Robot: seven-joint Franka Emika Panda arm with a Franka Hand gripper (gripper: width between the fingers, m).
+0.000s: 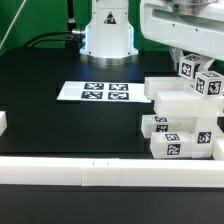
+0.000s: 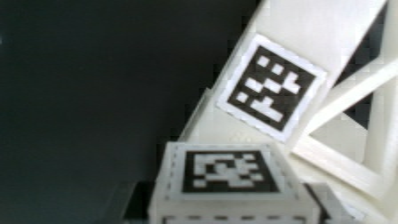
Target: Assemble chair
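The partly built chair [image 1: 180, 120] stands at the exterior view's right: white slabs stacked with tagged blocks, and an upright part with tags at its top [image 1: 207, 85]. My gripper [image 1: 188, 58] hangs right over that top. In the wrist view my gripper [image 2: 228, 200] straddles a small white tagged block [image 2: 222, 170]. Its dark fingers [image 2: 143, 198] stand on either side of the block. The jaws look slightly open, with the block clamped. A long white tagged piece [image 2: 270, 85] runs slantwise just beyond the block.
The marker board [image 1: 93, 92] lies flat on the black table, in front of the robot base [image 1: 107, 35]. A long white border rail [image 1: 90, 175] runs along the near edge. Another rail end [image 1: 4, 122] sits at the exterior view's left.
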